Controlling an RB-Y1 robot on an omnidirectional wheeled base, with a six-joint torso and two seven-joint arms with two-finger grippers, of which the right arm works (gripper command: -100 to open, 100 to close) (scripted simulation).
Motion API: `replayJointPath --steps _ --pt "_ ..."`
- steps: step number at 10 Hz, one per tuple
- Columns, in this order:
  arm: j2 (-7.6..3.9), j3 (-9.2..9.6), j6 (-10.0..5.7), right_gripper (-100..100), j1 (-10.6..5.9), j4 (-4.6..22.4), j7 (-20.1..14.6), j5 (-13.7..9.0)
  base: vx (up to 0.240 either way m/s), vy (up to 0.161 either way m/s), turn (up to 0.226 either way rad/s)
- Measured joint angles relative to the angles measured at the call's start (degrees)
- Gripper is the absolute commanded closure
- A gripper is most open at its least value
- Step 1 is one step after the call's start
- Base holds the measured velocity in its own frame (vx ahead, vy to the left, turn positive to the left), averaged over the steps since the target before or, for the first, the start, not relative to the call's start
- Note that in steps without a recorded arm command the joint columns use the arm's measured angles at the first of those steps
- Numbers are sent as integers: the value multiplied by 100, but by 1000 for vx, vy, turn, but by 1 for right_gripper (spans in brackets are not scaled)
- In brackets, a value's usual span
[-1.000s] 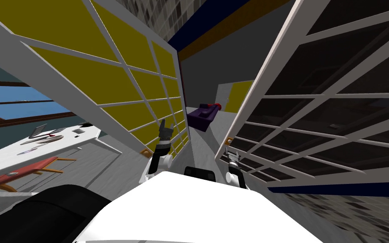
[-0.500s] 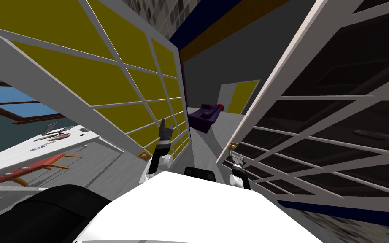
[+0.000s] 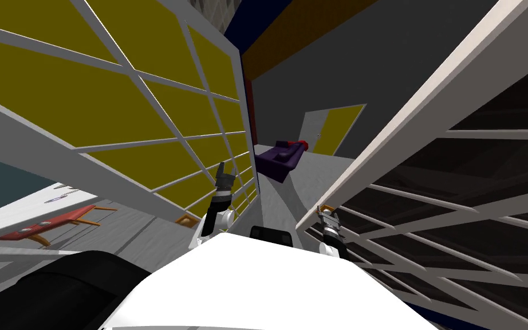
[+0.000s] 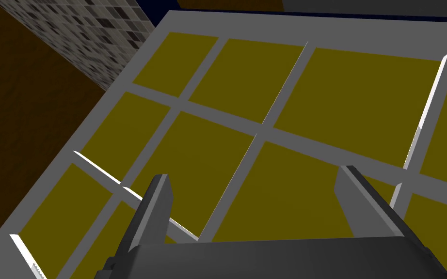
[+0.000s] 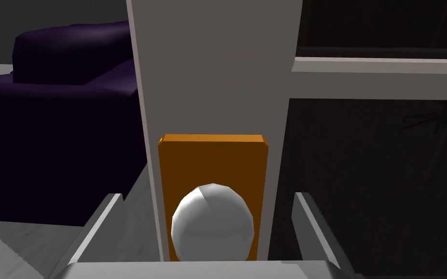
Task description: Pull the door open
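Presently we stand close before a pair of paned doors. The right door [image 3: 406, 134] has a pale frame and dark panes. Its near upright [image 5: 213, 72] carries an orange plate [image 5: 213, 160] with a round light grey knob [image 5: 213, 227].

Our right pincer [image 5: 207, 194] is at that knob. Its two fingers [image 5: 99, 218] stand apart, one on each side of the knob. Neither finger touches the knob. In the head view the right pincer [image 3: 326, 215] sits just at the orange plate [image 3: 327, 208], low on the door's free edge.

Our left pincer [image 3: 225, 172] is raised beside the left door [image 3: 160, 114], which has yellow panes set in a grey grid. In the left wrist view that pincer [image 4: 254, 172] points at the yellow panes [image 4: 363, 97]. Its fingers [image 4: 157, 208] are also spread and hold nothing.

We note a gap between the two doors. Through it we see a grey floor [image 3: 308, 177] and a dark purple sofa [image 3: 280, 157]. A yellow and grey door [image 3: 331, 132] stands in the far wall. The sofa [image 5: 57, 121] also appears in the right wrist view, beyond the door's edge.

A low red table [image 3: 56, 220] with orange legs stands on the floor at our far left.
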Motion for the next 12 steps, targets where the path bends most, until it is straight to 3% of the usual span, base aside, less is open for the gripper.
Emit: replayJointPath --steps 6,12 --pt "2 5 23 100 -5 4 16 3 -28 1 11" --pt "-189 361 14 100 114 -162 -282 185 -211 -11 75"
